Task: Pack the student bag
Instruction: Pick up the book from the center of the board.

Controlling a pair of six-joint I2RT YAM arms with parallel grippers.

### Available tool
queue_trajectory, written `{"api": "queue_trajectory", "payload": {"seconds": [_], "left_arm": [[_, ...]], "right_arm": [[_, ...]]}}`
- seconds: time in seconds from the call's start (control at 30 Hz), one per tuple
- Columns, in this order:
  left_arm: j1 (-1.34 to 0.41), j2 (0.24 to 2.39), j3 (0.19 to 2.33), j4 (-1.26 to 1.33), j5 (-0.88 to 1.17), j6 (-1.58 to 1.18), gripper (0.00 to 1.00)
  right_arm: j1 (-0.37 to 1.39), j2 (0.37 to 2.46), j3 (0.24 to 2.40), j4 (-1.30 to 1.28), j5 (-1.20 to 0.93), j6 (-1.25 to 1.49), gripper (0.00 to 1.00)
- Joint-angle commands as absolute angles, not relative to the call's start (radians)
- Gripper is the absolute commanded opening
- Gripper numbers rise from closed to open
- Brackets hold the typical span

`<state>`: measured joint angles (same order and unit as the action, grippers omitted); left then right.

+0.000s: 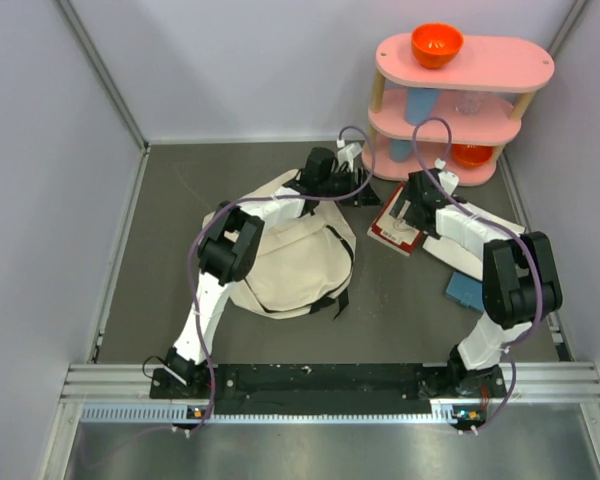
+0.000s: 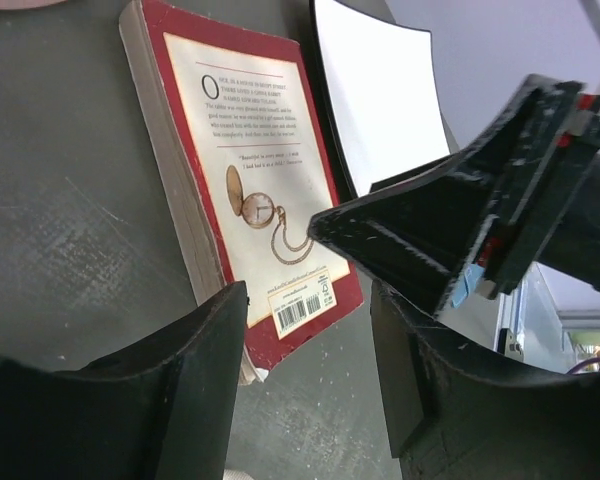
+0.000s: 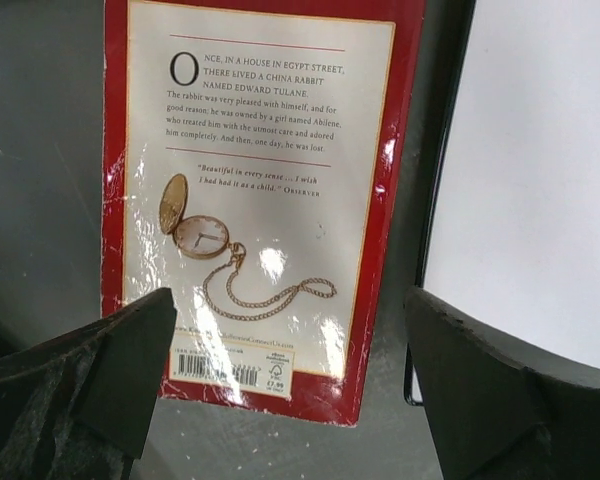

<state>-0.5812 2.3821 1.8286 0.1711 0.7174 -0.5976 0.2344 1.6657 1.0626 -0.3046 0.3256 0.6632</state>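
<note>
Red book (image 3: 260,130) lies flat on the bench (image 1: 180,210) near the student bag (image 1: 290,265), so I hold my right fingers (image 3: 100,380) wide open over it to grab it, while my left fingers (image 2: 170,400) sit partly open and empty beside the book.

Plain pale lilac-grey walls (image 1: 250,60) box in a dark grey, scuffed surface (image 1: 170,230), evenly lit. Pink three-tier shelf (image 1: 500,65) sits upper right, and an aluminium rail (image 1: 110,380) runs along the bottom.
</note>
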Motion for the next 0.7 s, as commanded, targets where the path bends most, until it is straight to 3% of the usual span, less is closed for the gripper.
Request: {"api": "queue_trajectory", "payload": {"seconds": [0.0,0.4,0.67], "left_arm": [[-0.577,2.417,1.888,0.176,0.73,-0.594,0.57],[-0.587,2.456,1.882,0.173,0.75,-0.601,0.58],[-0.614,2.454,1.838,0.181,0.788,-0.611,0.56]], "right_arm": [[0.218,1.727,1.138,-0.298,0.335,0.64,0.95],[0.213,1.795,1.114,-0.279,0.243,0.669,0.94],[0.212,1.779,1.043,-0.191,0.089,0.681,0.85]]}}
